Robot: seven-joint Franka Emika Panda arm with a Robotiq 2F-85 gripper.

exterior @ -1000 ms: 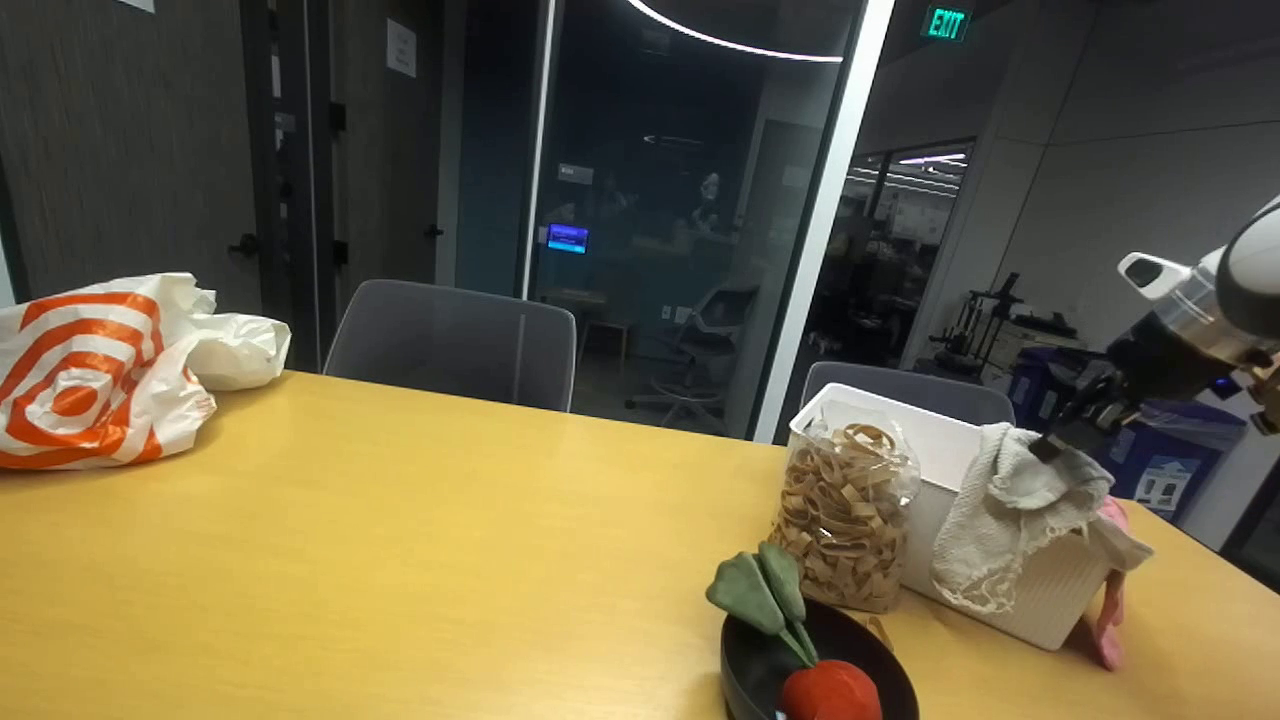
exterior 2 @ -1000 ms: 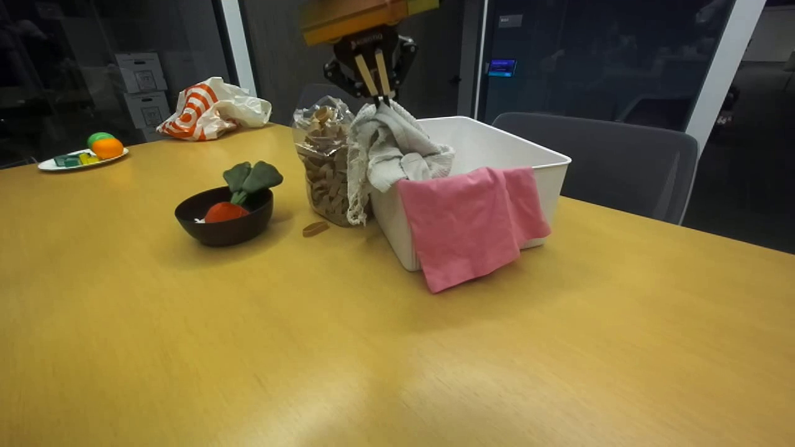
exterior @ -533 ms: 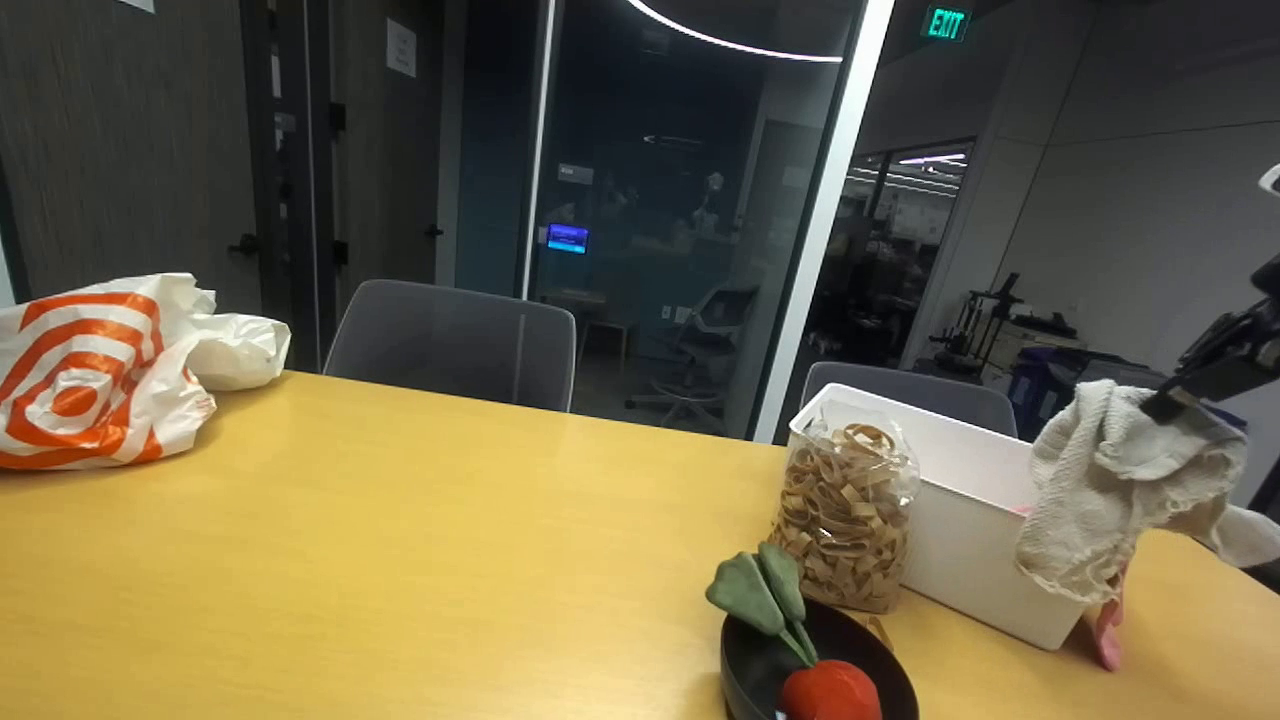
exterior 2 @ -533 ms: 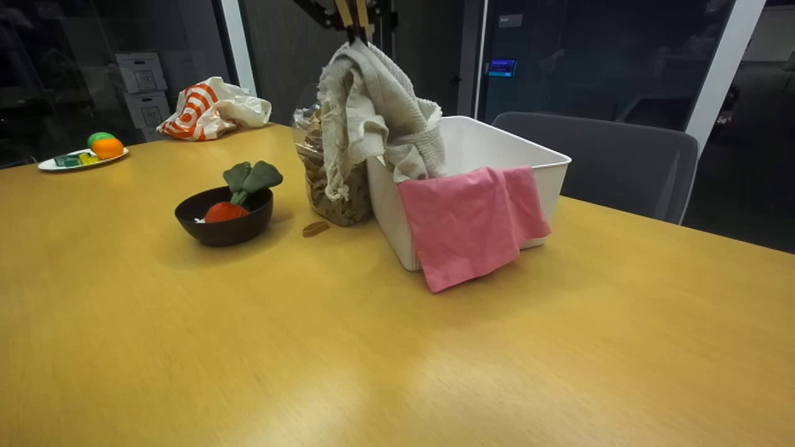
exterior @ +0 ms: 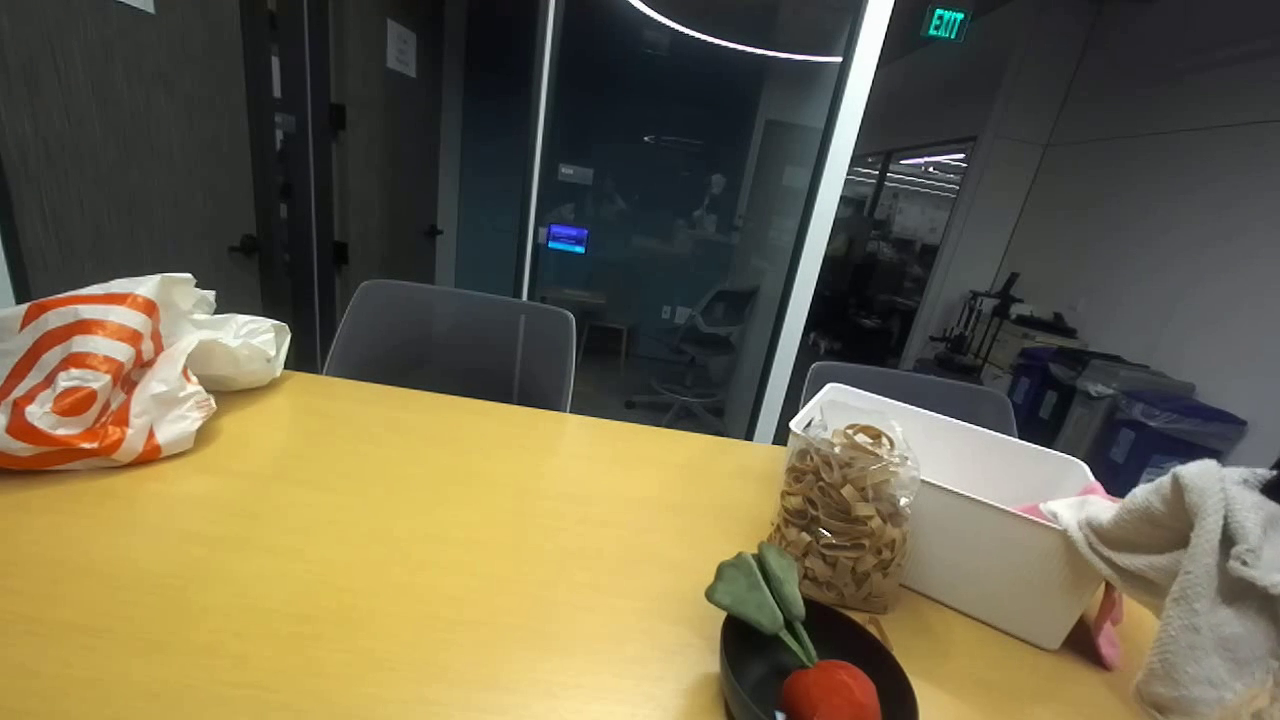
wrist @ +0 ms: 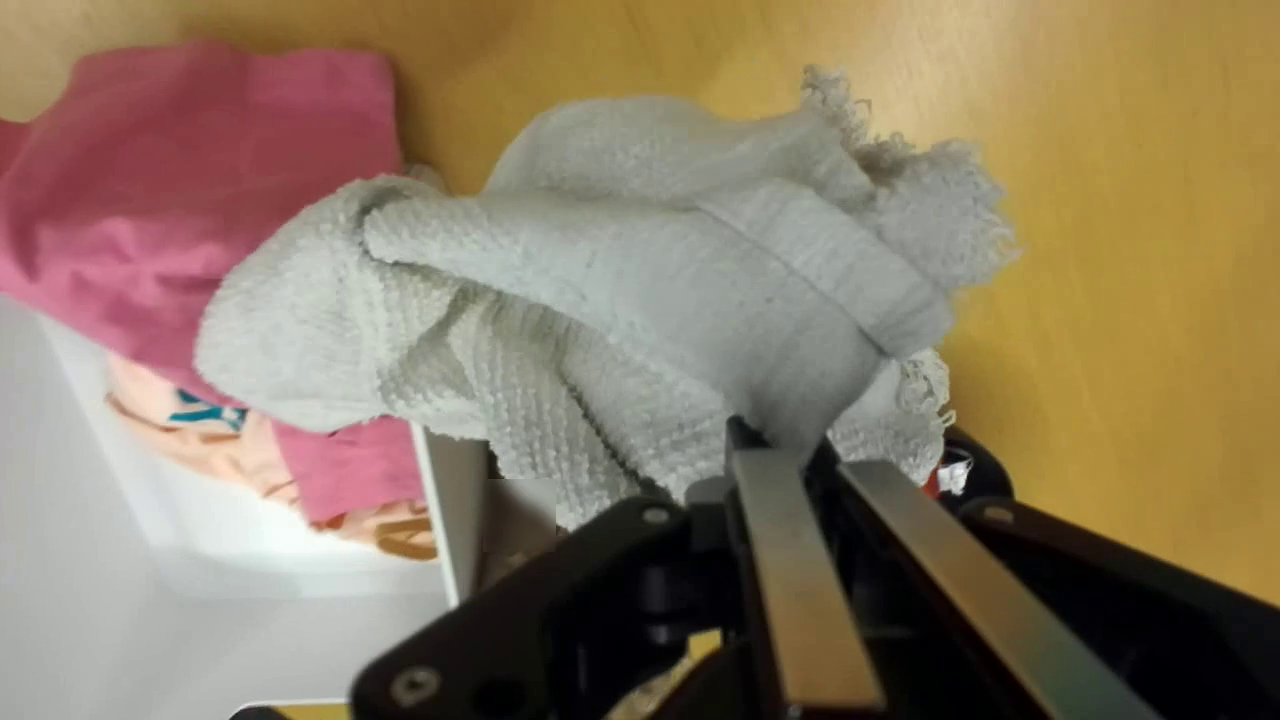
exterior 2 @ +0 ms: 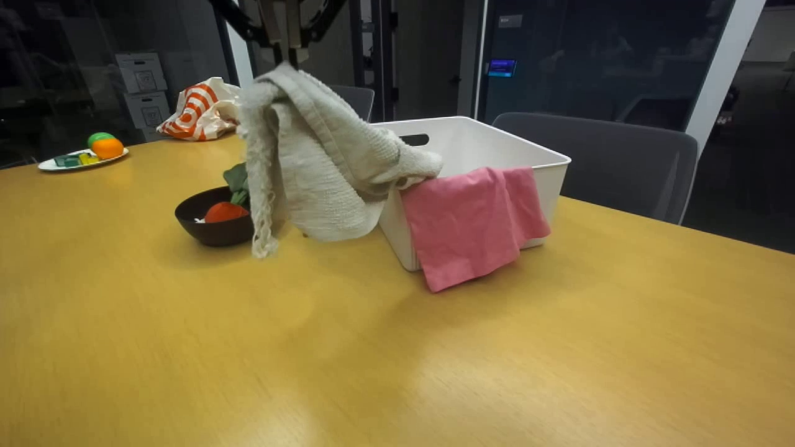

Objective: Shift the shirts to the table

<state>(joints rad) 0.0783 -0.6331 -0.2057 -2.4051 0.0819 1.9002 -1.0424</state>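
Observation:
A grey-white fringed cloth (exterior 2: 329,180) hangs from my gripper (exterior 2: 286,59) above the table (exterior 2: 348,347). It also shows in an exterior view (exterior: 1200,580) at the right edge and in the wrist view (wrist: 640,270). The gripper (wrist: 785,445) is shut on one fold of it. The cloth's tail touches the corner of the white bin (exterior 2: 397,242) and the pink cloth (exterior 2: 475,223). The pink cloth drapes over the bin's rim, its lower end hanging outside. In the wrist view, a peach cloth (wrist: 250,455) with a blue mark lies inside the bin.
A clear bag of brown loops (exterior: 840,520) stands against the bin. A black bowl (exterior 2: 214,236) with a red, green-leaved toy vegetable is nearby. A plate (exterior 2: 46,166) with toy food and a white-and-orange plastic bag (exterior 2: 199,112) stand farther off. Chairs (exterior 2: 602,161) line the table.
The gripper rose, then moved off the bin toward the table's near side and the bowl, dragging the grey-white cloth nearly out. The pink cloth and bin have stayed in place.

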